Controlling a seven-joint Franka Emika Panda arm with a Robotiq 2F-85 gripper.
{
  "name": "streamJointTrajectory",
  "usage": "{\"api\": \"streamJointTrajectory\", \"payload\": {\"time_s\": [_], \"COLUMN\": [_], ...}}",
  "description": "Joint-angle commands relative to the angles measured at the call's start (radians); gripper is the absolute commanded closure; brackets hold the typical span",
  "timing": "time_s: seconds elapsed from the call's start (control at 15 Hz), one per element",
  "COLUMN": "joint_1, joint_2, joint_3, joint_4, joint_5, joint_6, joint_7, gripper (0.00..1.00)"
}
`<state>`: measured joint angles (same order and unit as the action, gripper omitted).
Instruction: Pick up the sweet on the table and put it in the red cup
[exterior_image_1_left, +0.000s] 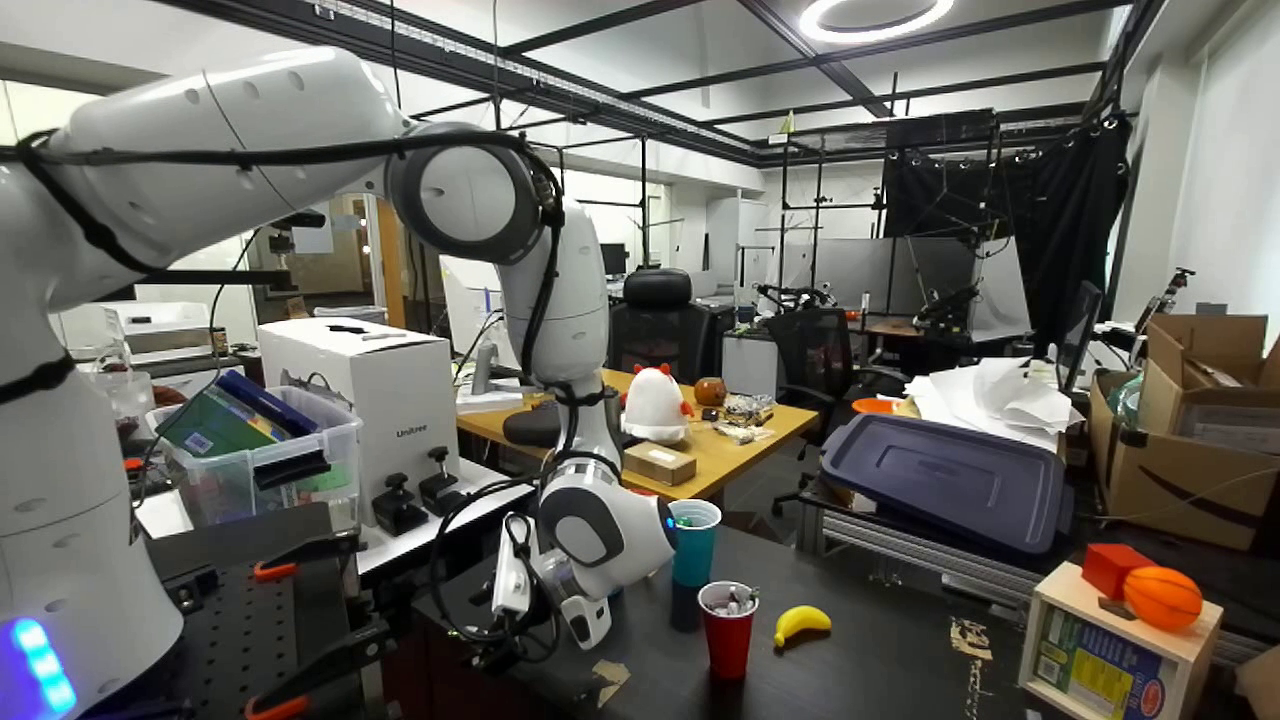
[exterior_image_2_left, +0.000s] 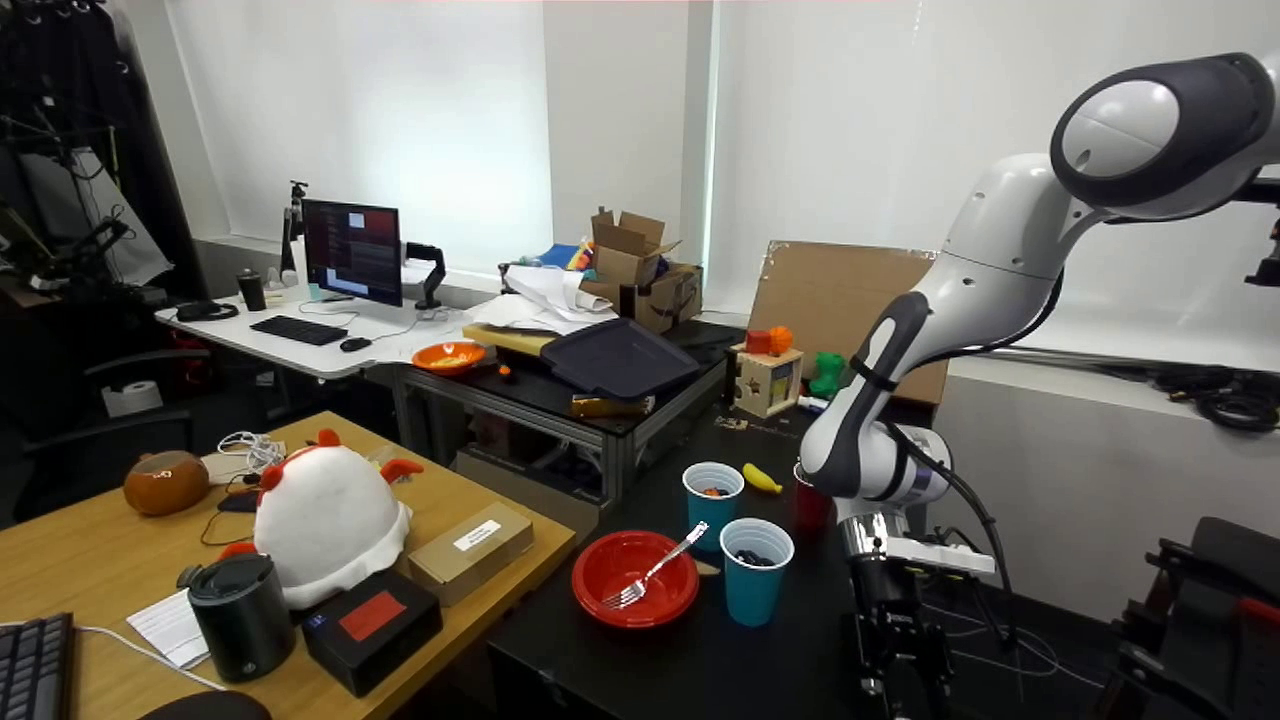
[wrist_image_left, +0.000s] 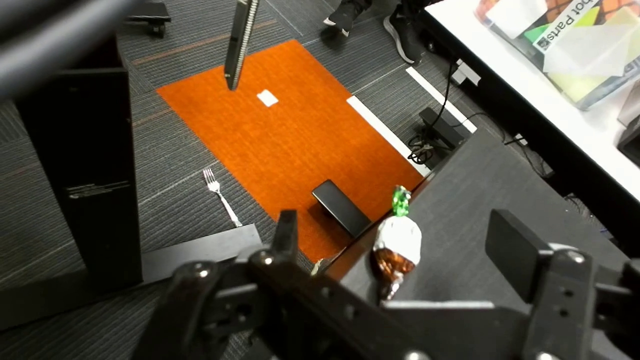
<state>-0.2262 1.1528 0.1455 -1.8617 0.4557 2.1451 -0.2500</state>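
Noted in wrist view: wrapped sweet (wrist_image_left: 398, 239) — green twist at one end, white middle, coppery-brown part below — on dark table (wrist_image_left: 455, 215), close to the edge. Checked gripper (wrist_image_left: 393, 241): fingers (wrist_image_left: 513, 256) wide apart, one to either side of the sweet, clear of it, with nothing gripped. Cannot tell height over the table. Found in an exterior view: red cup (exterior_image_1_left: 728, 645), upright on the table, with silvery pieces (exterior_image_1_left: 737, 603) at its mouth and yellow banana (exterior_image_1_left: 800, 622) just beside. Logged in an exterior view: red bowl (exterior_image_2_left: 625, 550) with fork (exterior_image_2_left: 627, 596) resting in it, blue cup (exterior_image_2_left: 752, 592) of dark contents near, red cup partly behind the arm (exterior_image_2_left: 985, 260).
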Motion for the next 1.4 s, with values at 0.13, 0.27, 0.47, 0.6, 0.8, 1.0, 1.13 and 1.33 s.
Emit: {"api": "streamJointTrajectory", "payload": {"time_s": [0.13, 0.27, 0.47, 0.6, 0.8, 1.0, 1.13, 1.33], "joint_1": [-0.002, 0.000, 0.000, 0.000, -0.002, -0.008, -0.020, -0.032], "joint_2": [0.006, 0.007, 0.007, 0.007, 0.005, 0.001, -0.015, -0.050], "joint_3": [0.005, 0.005, 0.006, 0.006, 0.008, 0.009, 0.017, 0.019], "joint_4": [0.013, 0.016, 0.019, 0.019, 0.020, 0.020, 0.018, 0.013], "joint_5": [-0.022, -0.025, -0.025, -0.024, -0.023, -0.021, -0.012, -0.011], "joint_6": [0.002, 0.003, 0.003, 0.002, -0.004, -0.011, -0.013, -0.019], "joint_7": [-0.012, -0.009, -0.006, -0.005, -0.005, -0.009, -0.015, -0.022], "gripper": [0.51, 0.66, 0.88, 1.00, 0.97, 0.96, 0.96, 0.96]}}
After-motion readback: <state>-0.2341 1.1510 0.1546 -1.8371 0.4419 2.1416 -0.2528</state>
